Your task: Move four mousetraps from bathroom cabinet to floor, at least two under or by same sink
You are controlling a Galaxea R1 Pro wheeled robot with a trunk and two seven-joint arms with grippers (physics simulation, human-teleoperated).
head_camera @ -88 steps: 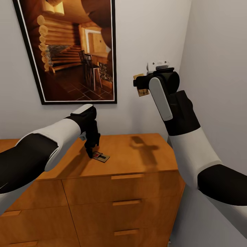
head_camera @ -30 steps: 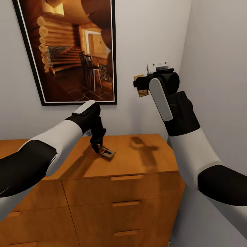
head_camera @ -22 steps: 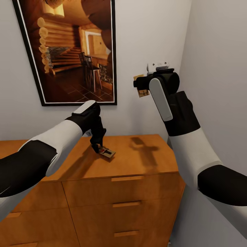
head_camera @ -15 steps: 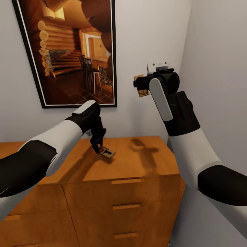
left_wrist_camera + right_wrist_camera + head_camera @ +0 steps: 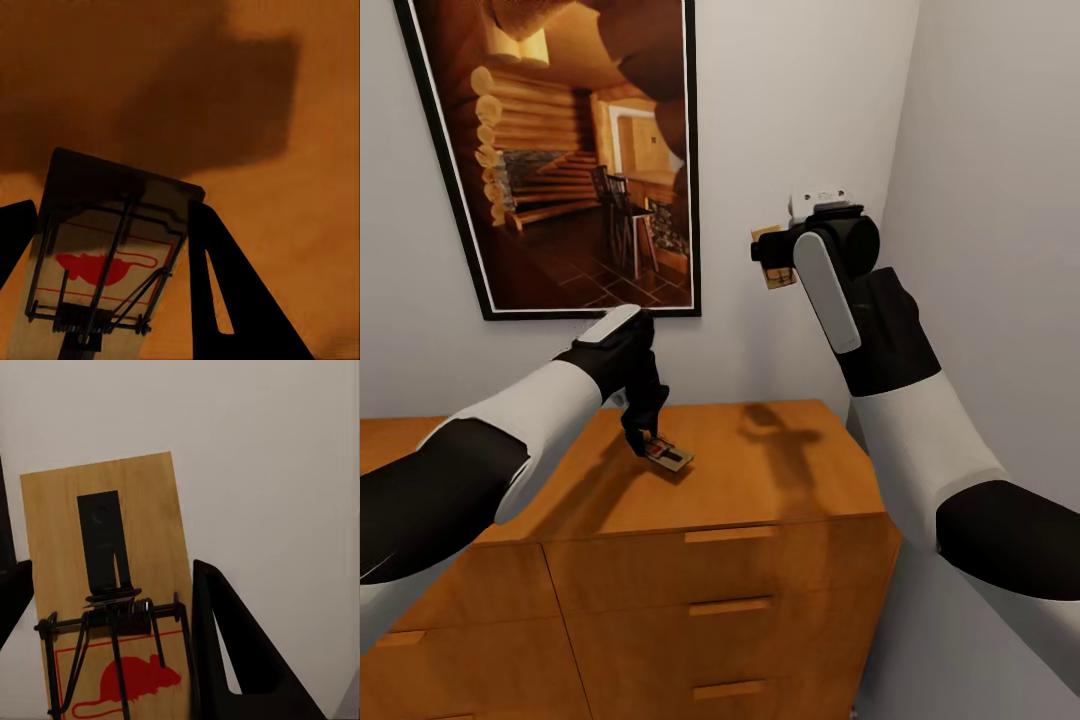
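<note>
A pale grey wall [image 5: 800, 120] fills the far side, with a side wall [image 5: 1000, 200] closing in on the right. A dark-framed log-cabin picture [image 5: 560, 150] hangs at upper left above the cabinet [image 5: 760, 540], an orange-brown chest with flat drawer fronts and slim bar handles. The left gripper [image 5: 641, 441] points down at the cabinet top, its fingers closed on one edge of a mousetrap [image 5: 668, 457]; the trap seems tilted, its far end near or on the wood. In the left wrist view this tan board [image 5: 105, 262] carries dark wire and a red mouse print. The right gripper [image 5: 765, 252] is raised before the wall, clamped on a second mousetrap [image 5: 775, 262], its board [image 5: 105, 585] showing a black plate, spring and red mouse.
</note>
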